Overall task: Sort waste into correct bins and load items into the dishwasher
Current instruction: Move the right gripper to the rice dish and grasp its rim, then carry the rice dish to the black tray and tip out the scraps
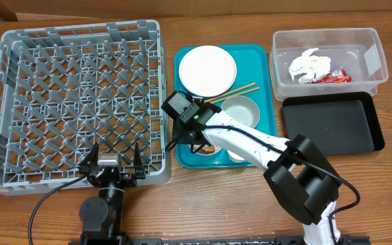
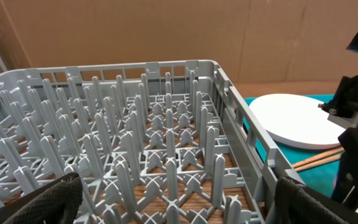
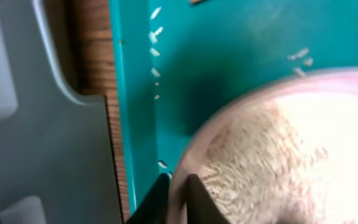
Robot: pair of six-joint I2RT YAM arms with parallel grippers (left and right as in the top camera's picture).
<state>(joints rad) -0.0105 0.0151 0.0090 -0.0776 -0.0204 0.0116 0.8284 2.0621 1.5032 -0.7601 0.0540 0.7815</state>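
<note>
My right gripper (image 1: 197,139) is at the teal tray's left front. In the right wrist view its fingers (image 3: 178,199) pinch the rim of a white bowl (image 3: 278,149) with rice stuck inside. Loose rice grains (image 3: 155,31) lie on the tray. A second white bowl (image 1: 240,110), a large white plate (image 1: 207,70), the chopsticks (image 1: 233,92) and a small cup (image 1: 235,155) sit on the tray. My left gripper (image 1: 113,165) is open and empty at the front edge of the grey dish rack (image 1: 19,102), which also fills the left wrist view (image 2: 166,124).
The clear tub (image 1: 380,64) at the back right holds the napkin (image 1: 309,66) and the red wrapper (image 1: 333,77). The black tray (image 1: 332,122) lies just in front of it. The teal tray (image 1: 264,61) sits between the rack and the tubs.
</note>
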